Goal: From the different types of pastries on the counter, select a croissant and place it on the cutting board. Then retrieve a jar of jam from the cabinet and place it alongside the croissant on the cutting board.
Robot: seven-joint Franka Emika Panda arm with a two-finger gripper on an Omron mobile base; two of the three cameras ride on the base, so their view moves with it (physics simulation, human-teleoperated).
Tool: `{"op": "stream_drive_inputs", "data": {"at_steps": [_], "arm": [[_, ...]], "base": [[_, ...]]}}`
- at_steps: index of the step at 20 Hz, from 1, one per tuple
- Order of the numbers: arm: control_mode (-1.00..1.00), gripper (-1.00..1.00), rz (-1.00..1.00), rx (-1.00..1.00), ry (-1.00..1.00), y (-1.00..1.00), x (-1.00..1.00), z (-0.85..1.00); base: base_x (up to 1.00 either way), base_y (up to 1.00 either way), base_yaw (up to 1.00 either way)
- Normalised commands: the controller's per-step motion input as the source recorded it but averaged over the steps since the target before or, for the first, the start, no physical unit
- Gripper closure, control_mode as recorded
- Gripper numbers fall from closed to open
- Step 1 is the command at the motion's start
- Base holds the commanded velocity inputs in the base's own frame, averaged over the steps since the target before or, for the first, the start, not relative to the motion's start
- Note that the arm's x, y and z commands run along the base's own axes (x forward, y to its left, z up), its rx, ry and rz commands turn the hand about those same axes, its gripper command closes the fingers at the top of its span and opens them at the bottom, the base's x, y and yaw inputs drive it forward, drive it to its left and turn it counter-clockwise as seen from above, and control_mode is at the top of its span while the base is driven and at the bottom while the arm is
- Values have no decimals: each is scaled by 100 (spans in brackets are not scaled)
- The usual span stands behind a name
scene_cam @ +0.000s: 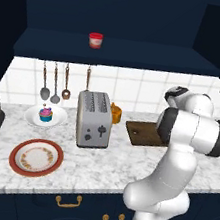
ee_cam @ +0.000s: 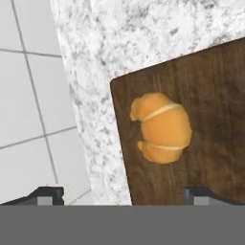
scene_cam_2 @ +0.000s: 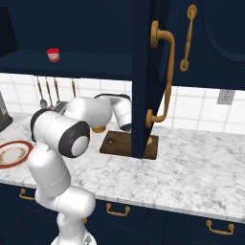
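The golden-tan croissant [ee_cam: 162, 128] lies on the dark brown cutting board [ee_cam: 201, 110], close to its corner by the tiled wall. My gripper [ee_cam: 124, 195] hovers above it, open, with its fingertips [ee_cam: 45, 194] set wide apart and nothing between them. On the marble counter [scene_cam: 102, 166] the cutting board [scene_cam: 139, 133] lies to the right of the toaster, half hidden by my arm. The jar of jam [scene_cam: 95, 40], with its red lid, stands on the shelf of the navy cabinet [scene_cam: 115, 57]. The cupcake [scene_cam: 45, 114] rests on a white plate to the left.
A silver toaster [scene_cam: 94, 118] stands mid-counter with a small orange object [scene_cam: 115, 113] behind it. A red-rimmed plate [scene_cam: 36, 157] lies front left. Utensils [scene_cam: 55, 82] hang on the tiled wall. The open cabinet door [scene_cam_2: 143, 72] hangs over the board [scene_cam_2: 117, 142].
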Motion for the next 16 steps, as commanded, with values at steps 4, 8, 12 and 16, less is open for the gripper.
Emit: {"op": "stream_drive_inputs", "data": {"at_steps": [4,8,12,16], "arm": [[-100,-100,48,-32,-53,58,-28,43],[-100,-100,48,-35,-56,55,-28,51],[-100,-100,46,-34,-61,45,-24,88],[-100,-100,36,-25,-50,26,-31,70]], "base": [[0,0,0],[0,0,0],[0,0,0],[0,0,0]]}}
